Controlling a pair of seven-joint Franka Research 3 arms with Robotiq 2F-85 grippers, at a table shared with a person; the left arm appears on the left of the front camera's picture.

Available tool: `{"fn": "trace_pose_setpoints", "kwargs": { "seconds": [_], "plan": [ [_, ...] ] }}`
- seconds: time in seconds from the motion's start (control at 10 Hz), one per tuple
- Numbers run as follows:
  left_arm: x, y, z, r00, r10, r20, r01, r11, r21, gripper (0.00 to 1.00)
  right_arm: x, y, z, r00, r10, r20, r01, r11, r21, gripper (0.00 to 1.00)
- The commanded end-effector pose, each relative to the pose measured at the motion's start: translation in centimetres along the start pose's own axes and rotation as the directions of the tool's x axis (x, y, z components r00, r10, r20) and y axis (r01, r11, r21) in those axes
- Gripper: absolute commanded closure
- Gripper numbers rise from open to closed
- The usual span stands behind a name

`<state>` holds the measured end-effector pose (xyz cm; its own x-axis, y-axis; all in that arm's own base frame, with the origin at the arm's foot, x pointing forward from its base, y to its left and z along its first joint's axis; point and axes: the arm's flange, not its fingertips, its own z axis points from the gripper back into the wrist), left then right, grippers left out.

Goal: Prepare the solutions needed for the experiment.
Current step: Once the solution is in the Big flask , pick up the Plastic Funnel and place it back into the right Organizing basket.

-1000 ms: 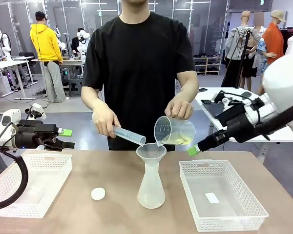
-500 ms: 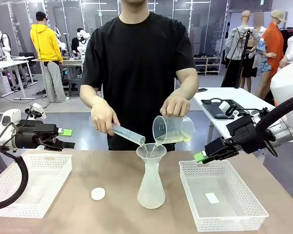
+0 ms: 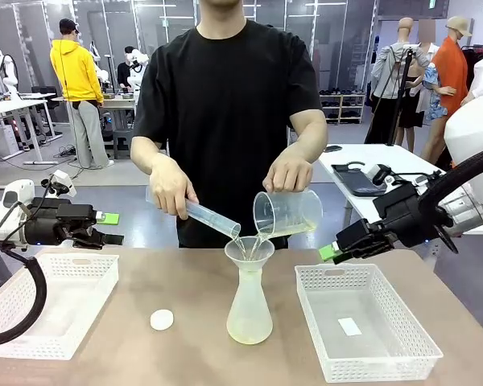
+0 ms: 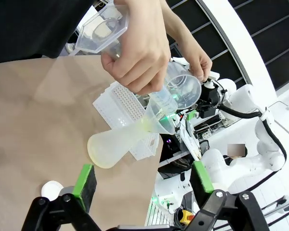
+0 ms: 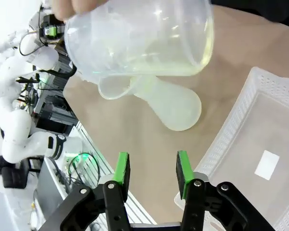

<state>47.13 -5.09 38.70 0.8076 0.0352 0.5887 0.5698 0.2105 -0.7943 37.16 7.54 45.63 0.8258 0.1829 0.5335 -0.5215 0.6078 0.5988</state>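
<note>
The left tool hangs above the counter by the left basket. Its green pads are spread wide with nothing between them. The right tool is only partly open, and empty too. It is poised near the far corner of the right basket and looks toward the pouring. Neither touches anything.

Out in the middle, the person is doing the work. One hand tips a measuring cylinder and the other hand tips a beaker. Both lips are over the funnel, which is seated in the neck of the frosted flask.

The solutions are pale yellow. A layer lies along the low side of the beaker, and a shallow pool shows through the bottom of the flask. How much is left in the cylinder I can't tell from here. A white cap lies on the counter just left of the flask.

From where I stand, the mixing looks well under way but not finished. The beaker has liquid yet to give, the funnel is in place and the cap is off. What's left, I'd guess, is emptying both vessels, lifting out the funnel and closing the flask. The empties may then go into the baskets, which is where the tools could come in.
</note>
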Motion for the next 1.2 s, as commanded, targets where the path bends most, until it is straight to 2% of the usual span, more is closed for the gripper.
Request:
{"fn": "trace_pose_setpoints", "kwargs": {
  "seconds": [0.0,0.2,0.3,0.5,0.6,0.8,0.9,1.1],
  "plan": [
    [0.2,0.0,-0.2,1.000,-0.021,0.004,0.021,1.000,0.015,0.00,-0.5,-3.0,-0.1,0.961,-0.250,0.119,0.229,0.960,0.162,0.50],
    [0.2,0.0,-0.2,1.000,-0.021,0.004,0.021,1.000,0.015,0.00,-1.4,-4.8,-0.2,0.907,-0.389,0.164,0.321,0.888,0.329,0.50],
    [0.2,0.0,-0.2,1.000,-0.021,0.004,0.021,1.000,0.015,0.00,-1.7,-5.6,-0.4,0.888,-0.430,0.163,0.335,0.848,0.412,0.50],
    [0.2,0.0,-0.2,1.000,-0.021,0.004,0.021,1.000,0.015,0.00,-1.7,-6.8,-0.8,0.870,-0.477,0.128,0.361,0.791,0.494,0.50],
    [0.2,0.0,-0.2,1.000,-0.021,0.004,0.021,1.000,0.015,0.00,-1.4,-7.3,-0.9,0.865,-0.489,0.110,0.373,0.775,0.509,0.50],
    [0.2,0.0,-0.2,1.000,-0.021,0.004,0.021,1.000,0.015,0.00,-1.0,-7.9,-0.8,0.870,-0.481,0.108,0.382,0.797,0.467,0.50],
    [0.2,0.0,-0.2,1.000,-0.021,0.004,0.021,1.000,0.015,0.00,-1.9,-7.1,-0.7,0.856,-0.508,0.098,0.397,0.767,0.504,0.50],
    [0.2,0.0,-0.2,1.000,-0.021,0.004,0.021,1.000,0.015,0.00,-1.9,-7.1,-0.7,0.856,-0.508,0.098,0.397,0.767,0.504,0.50]
  ]
}}
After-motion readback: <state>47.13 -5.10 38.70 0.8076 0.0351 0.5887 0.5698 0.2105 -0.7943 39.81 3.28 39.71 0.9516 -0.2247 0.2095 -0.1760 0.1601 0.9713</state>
